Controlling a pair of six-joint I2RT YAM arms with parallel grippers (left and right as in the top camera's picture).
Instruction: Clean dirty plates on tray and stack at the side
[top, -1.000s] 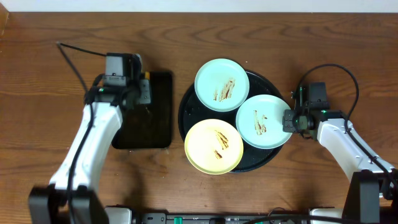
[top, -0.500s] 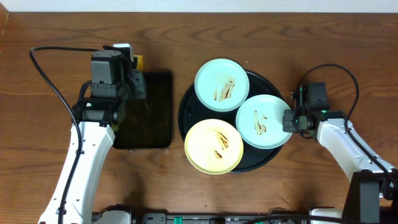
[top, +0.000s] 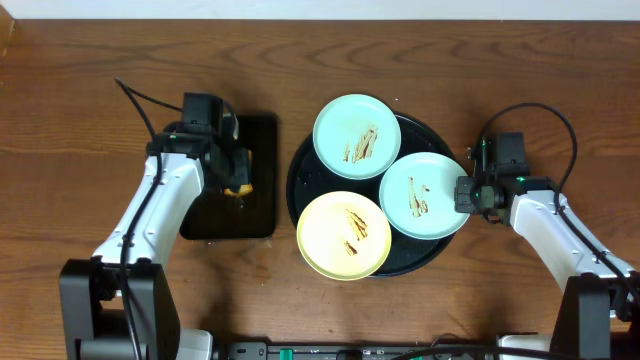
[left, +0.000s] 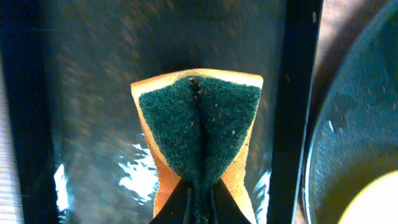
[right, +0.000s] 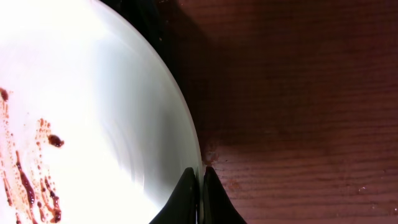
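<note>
Three streaked plates lie on the large round black tray: light blue at the back, pale mint-white at the right, pale yellow at the front. My right gripper is shut on the right rim of the mint-white plate, its fingers pinching the edge. My left gripper is shut on a yellow sponge with a green scrub face and holds it over the rectangular black tray.
The rectangular tray is wet and glossy, left of the round tray's rim. Bare wooden table lies around both trays and right of the plate. A cable trails behind the left arm.
My left arm lifted up and back, then came down again over the rectangular tray with the sponge in its jaws. The right arm and the plates have not moved.
</note>
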